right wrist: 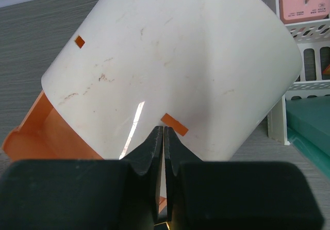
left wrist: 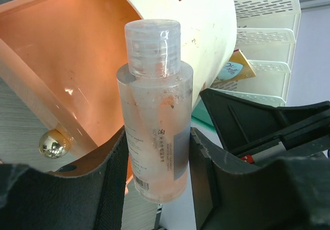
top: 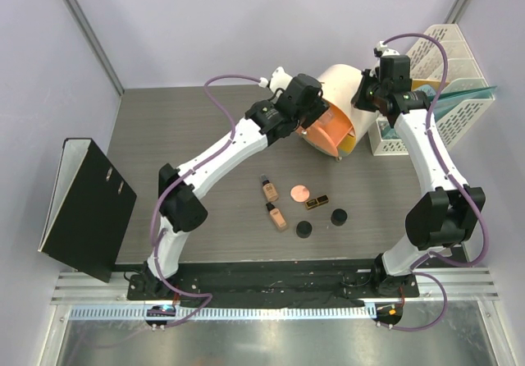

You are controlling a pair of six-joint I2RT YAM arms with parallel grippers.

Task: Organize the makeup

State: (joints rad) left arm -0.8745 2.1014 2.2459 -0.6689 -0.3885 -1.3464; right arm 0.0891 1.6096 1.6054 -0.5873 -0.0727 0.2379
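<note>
My left gripper (left wrist: 158,134) is shut on the clear bottle (left wrist: 154,101) and holds it upright in front of the open orange drawer (left wrist: 51,60) of the cream drum box (left wrist: 206,23). In the top view this gripper (top: 308,113) is at the drawer (top: 324,128). My right gripper (right wrist: 163,128) is shut, its tips against the cream box (right wrist: 180,60), at the box's top right (top: 369,95). On the table lie two beige bottles (top: 269,188) (top: 277,216), a pink compact (top: 301,192), a black-gold lipstick (top: 317,202) and two black jars (top: 338,216) (top: 304,229).
A black binder (top: 86,206) stands at the table's left edge. A white file rack (top: 443,70) with a teal folder (top: 472,95) stands at the back right, close to the right of the box. A gold knob (left wrist: 53,143) sticks out of the drawer front.
</note>
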